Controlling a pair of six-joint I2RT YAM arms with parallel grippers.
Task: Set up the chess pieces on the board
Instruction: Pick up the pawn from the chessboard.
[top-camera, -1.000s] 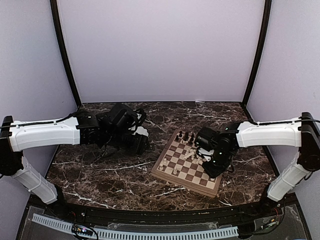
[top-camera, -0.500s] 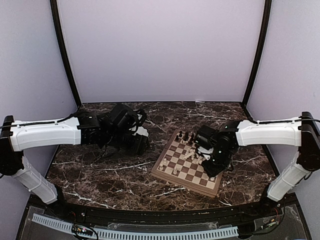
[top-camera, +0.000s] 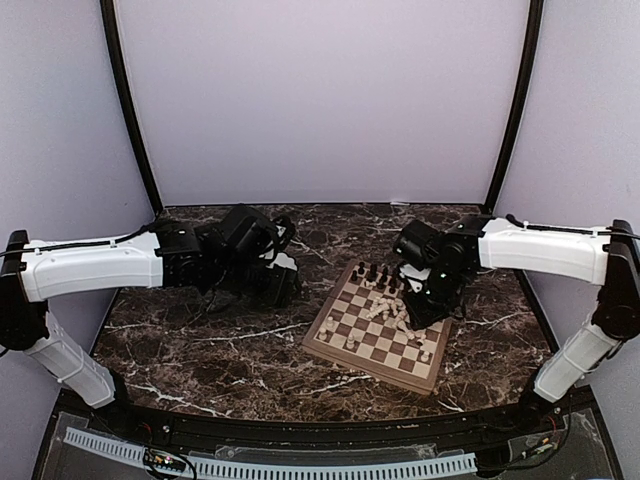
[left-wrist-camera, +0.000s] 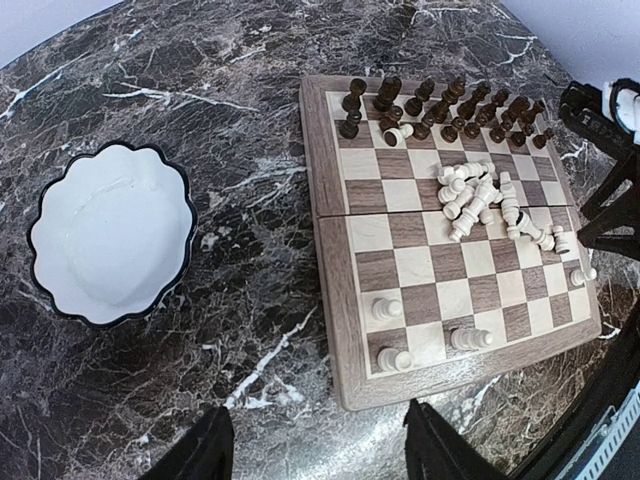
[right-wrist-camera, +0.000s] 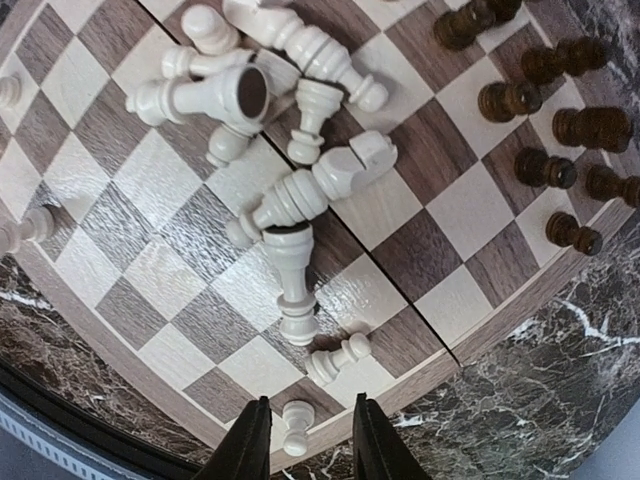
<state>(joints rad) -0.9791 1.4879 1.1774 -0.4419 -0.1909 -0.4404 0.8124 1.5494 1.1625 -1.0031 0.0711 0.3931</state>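
The right tool (right-wrist-camera: 308, 425), fingers apart and empty, hangs over the right side of the board (right-wrist-camera: 165, 275) beside the pale chess pieces (right-wrist-camera: 290, 200) heaped toppled mid-board, likely to lift one; the left tool (left-wrist-camera: 322, 440), also apart, hangs off the board, leaving room

A white scalloped bowl (left-wrist-camera: 112, 232) sits on the dark marble table (left-wrist-camera: 230, 110), left of the board (left-wrist-camera: 325, 262) and apart from it. Dark pieces (left-wrist-camera: 440, 108) stand along the board's far edge. Pale pieces (left-wrist-camera: 478, 195) lie tumbled mid-board, a few upright near the close edge. The left gripper (left-wrist-camera: 315, 447) has its fingers (left-wrist-camera: 195, 452) spread wide.
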